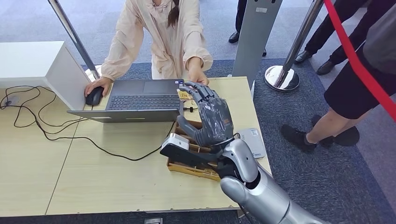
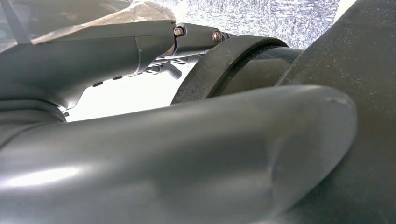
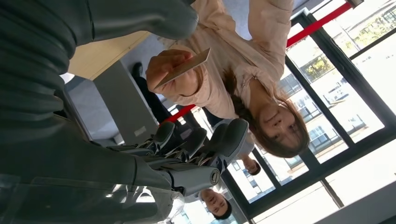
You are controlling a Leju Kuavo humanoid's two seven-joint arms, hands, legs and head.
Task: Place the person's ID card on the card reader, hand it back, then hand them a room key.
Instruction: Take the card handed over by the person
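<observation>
step: taking the ID card from the person's hand; bring the fingertips level with its free edge, then close
right hand: fingers apart, grasping nothing
left hand: cannot tell
card place: just beyond the fingertips
card axis: long edge towards the right hand, nearly edge-on

open laptop on wooden table, black mouse, black cable, red rope
</observation>
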